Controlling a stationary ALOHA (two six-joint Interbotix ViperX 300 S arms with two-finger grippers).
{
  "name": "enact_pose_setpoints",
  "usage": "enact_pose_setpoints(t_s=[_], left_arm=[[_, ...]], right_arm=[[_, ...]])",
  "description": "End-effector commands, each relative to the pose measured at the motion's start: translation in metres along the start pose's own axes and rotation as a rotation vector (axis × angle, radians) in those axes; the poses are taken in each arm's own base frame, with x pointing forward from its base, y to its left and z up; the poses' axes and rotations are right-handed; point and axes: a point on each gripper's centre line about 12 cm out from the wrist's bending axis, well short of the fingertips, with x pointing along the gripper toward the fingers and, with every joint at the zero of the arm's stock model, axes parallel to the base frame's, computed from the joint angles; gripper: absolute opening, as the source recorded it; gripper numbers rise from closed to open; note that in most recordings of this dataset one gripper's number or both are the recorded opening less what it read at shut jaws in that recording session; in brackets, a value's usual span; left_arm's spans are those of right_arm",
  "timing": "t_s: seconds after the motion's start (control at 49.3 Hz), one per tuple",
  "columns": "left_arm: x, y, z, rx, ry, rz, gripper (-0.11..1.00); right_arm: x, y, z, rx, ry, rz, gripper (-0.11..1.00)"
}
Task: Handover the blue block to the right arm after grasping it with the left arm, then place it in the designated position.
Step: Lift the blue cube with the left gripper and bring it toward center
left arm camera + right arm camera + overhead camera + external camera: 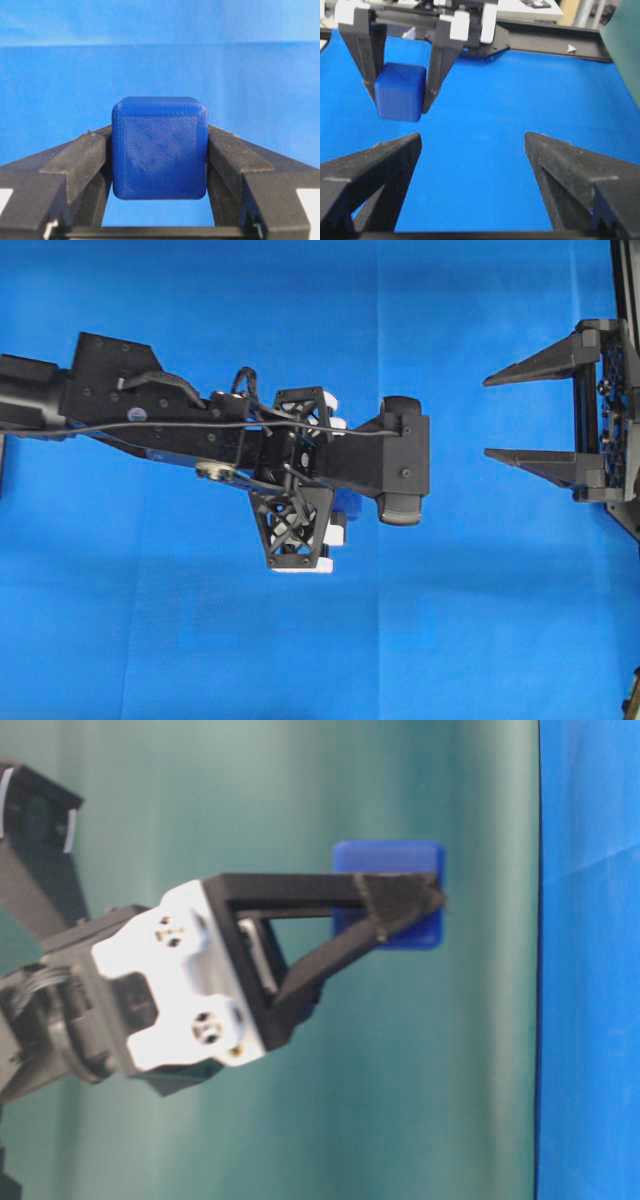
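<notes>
Blue cloth covers the whole table, and above it the left gripper has the blue block pinched between its two black fingers, clear of the cloth, while the right gripper waits nearby with its jaws spread wide and nothing in them.

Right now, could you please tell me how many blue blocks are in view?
1: the blue block is clamped in the left gripper, lifted above the blue cloth. None other shows, though the arm could hide some.
</notes>
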Motion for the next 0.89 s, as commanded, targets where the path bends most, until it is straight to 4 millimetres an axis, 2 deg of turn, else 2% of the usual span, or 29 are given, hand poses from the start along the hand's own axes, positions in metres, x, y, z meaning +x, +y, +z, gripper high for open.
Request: enact_pose_setpoints(t_s=[0.0,0.872], left_arm=[[-0.0320,0.0001,0.0113,0.003,-0.077,-0.001,0.46],[-0.0331,0.0013,0.0098,0.008,-0.105,0.001,0.46]], right_arm=[[0.0023,0.0006,0.0105,-0.003,-0.028,0.002,0.98],[0.0023,0.0003,0.0105,-0.003,-0.028,0.000,0.98]])
